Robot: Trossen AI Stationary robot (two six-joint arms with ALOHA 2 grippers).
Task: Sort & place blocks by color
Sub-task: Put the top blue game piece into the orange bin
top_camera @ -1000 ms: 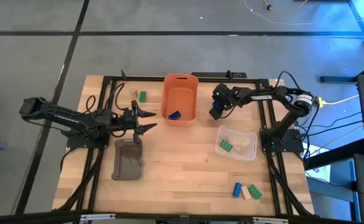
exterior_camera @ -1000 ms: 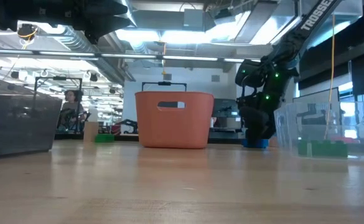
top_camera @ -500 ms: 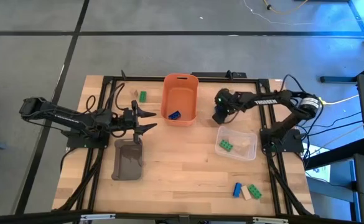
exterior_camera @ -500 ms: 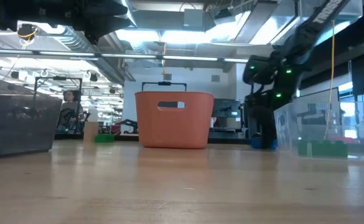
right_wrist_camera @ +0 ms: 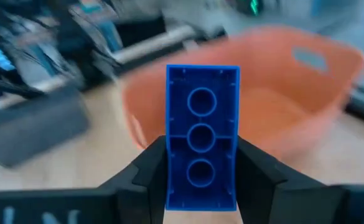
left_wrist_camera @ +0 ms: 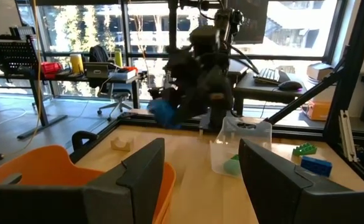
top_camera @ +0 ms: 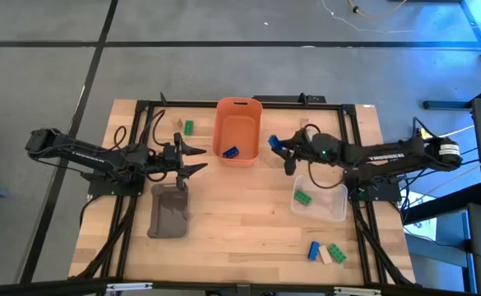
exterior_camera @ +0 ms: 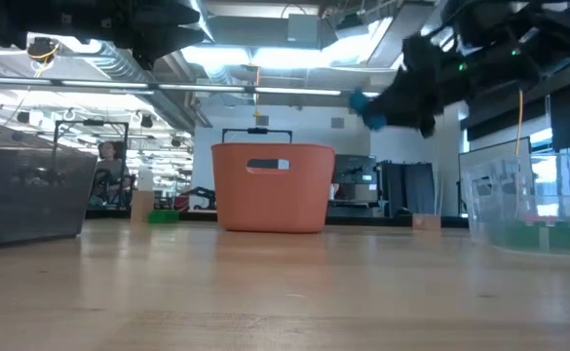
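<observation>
My right gripper [top_camera: 278, 148] is shut on a blue block [right_wrist_camera: 201, 124], in the air just right of the orange bin [top_camera: 222, 131] and above its rim in the low view [exterior_camera: 362, 102]. A second blue block [top_camera: 229, 152] lies inside that bin. A green block [top_camera: 302, 197] lies in the clear bin [top_camera: 339, 215]. A green block [top_camera: 188, 127] and a tan one [top_camera: 177, 123] lie far left, and three more blocks [top_camera: 325, 253] lie near right. My left gripper [top_camera: 195, 158] hangs open left of the orange bin. My right gripper pinches the blue block's two long sides [right_wrist_camera: 169, 174] between its two fingers [right_wrist_camera: 147, 171], at the block's near end. The fingers come almost level from the table's right and lie along the block. It juts out past them, hollow underside toward the wrist camera, lifted clear.
A grey tray [top_camera: 170, 210] lies below my left gripper. A tan block [exterior_camera: 426, 222] rests on the table right of the orange bin. Black frame rails [top_camera: 141, 111] run along the table's far, left and right sides. Bare wood lies in the middle and near left.
My right gripper, which pointed down at the table right of the orange bin, has taken the blue block up, risen and tipped to nearly level, and now points toward the bin. The clear bin has slid a little toward the near right corner.
</observation>
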